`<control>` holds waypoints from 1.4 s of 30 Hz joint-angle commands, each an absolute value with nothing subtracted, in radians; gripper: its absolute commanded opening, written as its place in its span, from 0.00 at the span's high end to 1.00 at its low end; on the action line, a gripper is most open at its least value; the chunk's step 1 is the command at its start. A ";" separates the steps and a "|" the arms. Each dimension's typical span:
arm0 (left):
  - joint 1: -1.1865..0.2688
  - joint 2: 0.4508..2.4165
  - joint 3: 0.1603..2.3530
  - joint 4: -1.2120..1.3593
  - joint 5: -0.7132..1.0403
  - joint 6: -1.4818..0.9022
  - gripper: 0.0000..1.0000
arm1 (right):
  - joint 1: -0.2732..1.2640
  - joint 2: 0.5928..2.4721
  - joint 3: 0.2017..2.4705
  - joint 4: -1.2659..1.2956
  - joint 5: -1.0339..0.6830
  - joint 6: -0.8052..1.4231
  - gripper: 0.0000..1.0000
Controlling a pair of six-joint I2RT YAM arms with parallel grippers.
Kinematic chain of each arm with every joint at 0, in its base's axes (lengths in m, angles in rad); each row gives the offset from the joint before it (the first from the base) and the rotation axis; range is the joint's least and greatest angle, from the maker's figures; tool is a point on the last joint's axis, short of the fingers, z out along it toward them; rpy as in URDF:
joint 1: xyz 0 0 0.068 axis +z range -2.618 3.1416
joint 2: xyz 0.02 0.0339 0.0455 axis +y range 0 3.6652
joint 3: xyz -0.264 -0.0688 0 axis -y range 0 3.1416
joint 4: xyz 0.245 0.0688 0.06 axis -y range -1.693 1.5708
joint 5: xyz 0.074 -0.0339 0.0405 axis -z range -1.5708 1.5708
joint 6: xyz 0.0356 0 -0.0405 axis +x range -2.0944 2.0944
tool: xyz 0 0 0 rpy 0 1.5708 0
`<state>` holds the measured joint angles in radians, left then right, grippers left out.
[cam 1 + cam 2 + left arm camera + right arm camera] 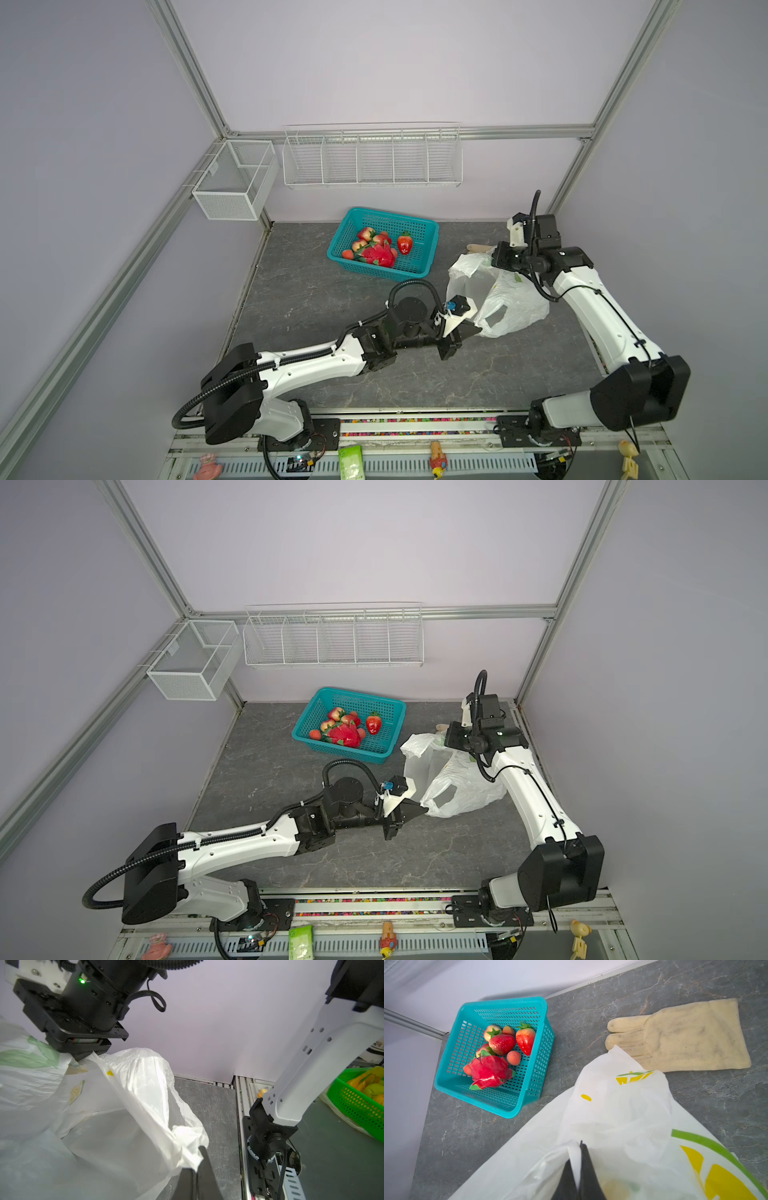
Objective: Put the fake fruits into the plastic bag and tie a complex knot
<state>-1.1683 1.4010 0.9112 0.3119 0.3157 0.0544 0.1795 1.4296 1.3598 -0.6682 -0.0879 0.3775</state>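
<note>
the plastic bag (513,305) (461,789) lies crumpled on the grey stone-patterned counter (311,299), toward the right in both top views, between the two arms. it is thin white film printed with yellow slices and green leaves, and no lettering on it can be made out.

the left hand (477,330) (422,811) sits low by the counter at the near edge of the bag. its two dark fingers (204,1159) are pressed together, with a bunched fold of the film pinched between them. the right hand (498,261) (577,1159) comes down on the far edge of the bag. in the right wrist view it is closed on a narrow white strip of the film. that edge is lifted off the counter, so the bag's mouth is stretched between the two hands.

some fake fruits (378,249) (345,729) lie in a teal lattice basket (537,1076), which stands on the counter near the back wall, close to the bag. among them are two red strawberries (526,1038) with green caps, a pink-red dragon fruit (490,1072) with green-tipped scales, and small peach-coloured balls (513,1058).

a beige glove (685,1036) lies flat on the counter behind the bag, and the bag's edge covers part of its fingers.

a green packet (350,461) hangs at the front rail, its print too small to read. in the left wrist view a bright green basket (357,1109) holding yellow pieces stands beyond the right arm's base.
</note>
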 commanded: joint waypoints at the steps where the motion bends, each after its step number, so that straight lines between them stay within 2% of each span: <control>1: -1.175 1.397 0.938 0.256 0.346 0.145 0.97 | 0.176 1.430 1.369 -0.661 -0.077 0.374 0.94; 4: -1.175 1.375 0.930 0.259 0.339 0.128 0.91 | 0.175 1.419 1.361 -0.663 -0.100 0.354 0.94; 5: -1.175 1.363 0.924 0.259 0.338 0.118 0.85 | 0.176 1.415 1.358 -0.660 -0.110 0.346 0.94; 6: -1.174 1.346 0.918 0.257 0.335 0.105 0.74 | 0.175 1.410 1.356 -0.657 -0.125 0.330 0.94; 9: -1.170 1.284 0.900 0.215 0.259 0.044 0.54 | 0.175 1.400 1.363 -0.676 -0.126 0.289 0.94; 13: -1.120 1.172 0.864 0.143 0.189 -0.016 0.34 | 0.175 1.368 1.338 -0.673 -0.099 0.264 0.94; 16: -0.962 1.111 0.864 0.078 0.193 -0.143 0.31 | 0.175 1.326 1.299 -0.645 -0.102 0.270 0.94; 19: -0.762 1.113 0.903 -0.007 0.122 -0.288 0.30 | 0.179 1.280 1.248 -0.601 -0.094 0.287 0.94; 24: -0.506 1.293 1.066 -0.189 0.011 -0.406 0.24 | 0.195 1.228 1.176 -0.529 -0.089 0.306 0.94; 29: -0.462 1.516 1.239 -0.280 -0.141 -0.283 0.15 | 0.199 1.244 1.174 -0.511 -0.117 0.292 0.94; 34: -0.437 1.688 1.389 -0.338 -0.154 -0.273 0.08 | 0.234 1.256 1.173 -0.506 -0.120 0.277 0.94; 42: -0.430 1.870 1.601 -0.461 -0.170 -0.232 0.08 | 0.238 1.244 1.171 -0.518 -0.112 0.239 0.94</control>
<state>-0.4358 1.8450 1.5402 -0.3866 -0.1432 -0.2546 0.2329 1.2488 1.1843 -0.5262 -0.1093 0.2661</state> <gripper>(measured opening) 0.926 0.066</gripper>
